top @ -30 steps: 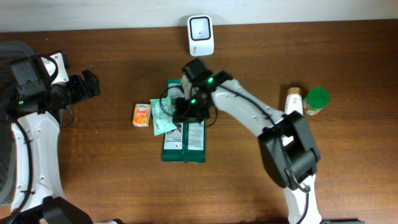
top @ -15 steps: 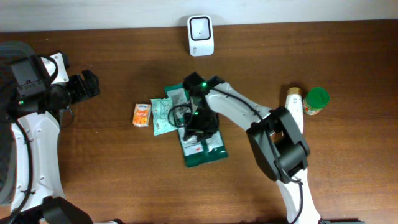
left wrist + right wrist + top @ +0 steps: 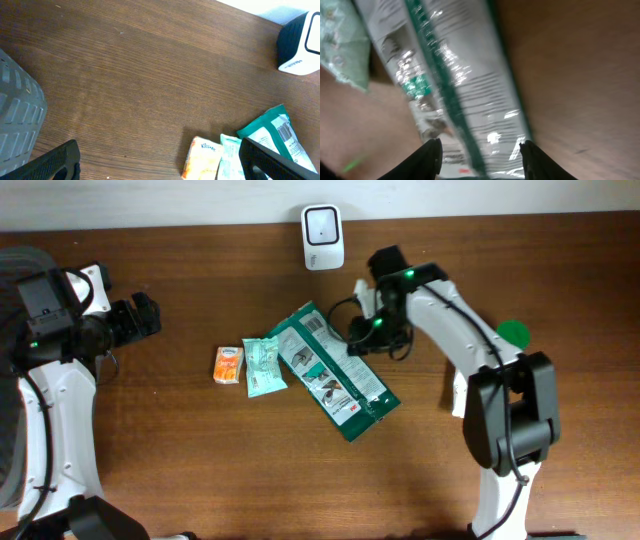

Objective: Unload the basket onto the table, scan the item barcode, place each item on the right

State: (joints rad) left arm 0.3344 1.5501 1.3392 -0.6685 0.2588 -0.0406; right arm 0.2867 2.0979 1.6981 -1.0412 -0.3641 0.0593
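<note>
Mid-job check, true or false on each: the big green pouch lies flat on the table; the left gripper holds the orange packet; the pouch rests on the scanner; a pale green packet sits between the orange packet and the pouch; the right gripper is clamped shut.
1. The big green pouch lies flat on the table. True; it lies on a diagonal.
2. The left gripper holds the orange packet. False: it is open and empty, off to the side of the packet.
3. The pouch rests on the scanner. False: the scanner stands at the far edge, apart from the pouch.
4. A pale green packet sits between the orange packet and the pouch. True.
5. The right gripper is clamped shut. False: its fingers stand apart above the pouch.
</note>
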